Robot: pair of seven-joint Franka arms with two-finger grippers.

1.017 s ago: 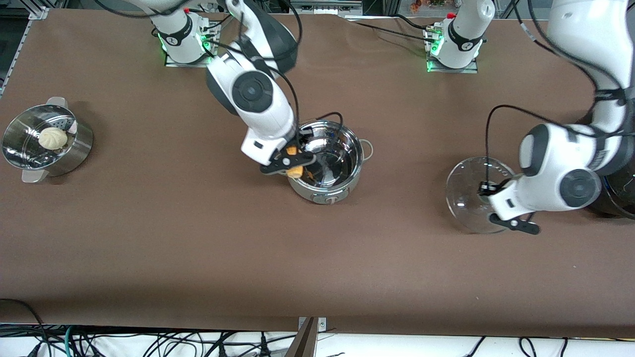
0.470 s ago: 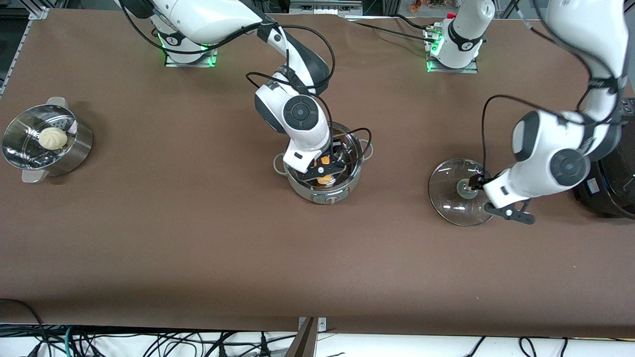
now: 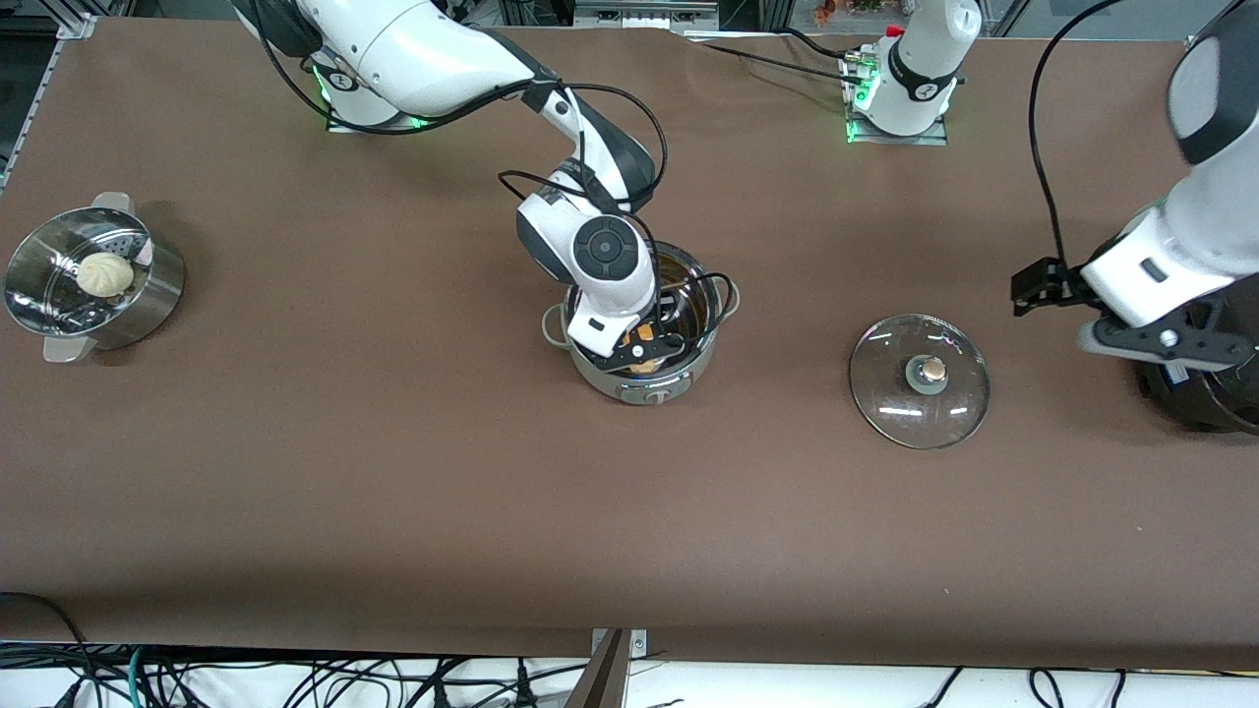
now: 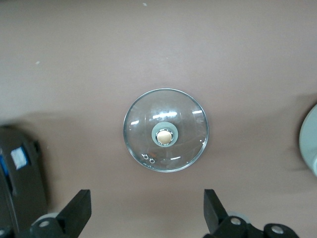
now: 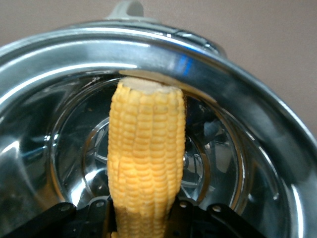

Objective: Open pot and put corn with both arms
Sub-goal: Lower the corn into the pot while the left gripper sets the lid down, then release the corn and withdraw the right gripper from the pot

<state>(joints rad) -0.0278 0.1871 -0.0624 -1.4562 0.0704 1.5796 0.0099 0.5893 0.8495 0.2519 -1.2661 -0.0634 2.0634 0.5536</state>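
Note:
The steel pot (image 3: pixel 689 369) stands mid-table with its lid off. My right gripper (image 3: pixel 641 352) reaches down inside it and is shut on the yellow corn cob (image 3: pixel 645 366). In the right wrist view the corn (image 5: pixel 146 158) stands out from between my fingers, over the pot's shiny floor, with its free end close to the inner wall (image 5: pixel 208 59). The glass lid (image 3: pixel 920 393) with its copper-coloured knob lies flat on the table toward the left arm's end. My left gripper (image 3: pixel 1166 344) is open and empty, up in the air beside the lid (image 4: pixel 166 130).
A perforated steamer basket (image 3: pixel 148 295) with a pale bun (image 3: pixel 105 273) stands at the right arm's end of the table. A big black cooker (image 3: pixel 1205 398) stands at the left arm's end, partly under my left gripper; it shows in the left wrist view (image 4: pixel 22 188) too.
My left gripper let go of the lid's knob, opened and rose away toward the cooker; the lid stays on the table. My right gripper sank deeper into the pot with the corn.

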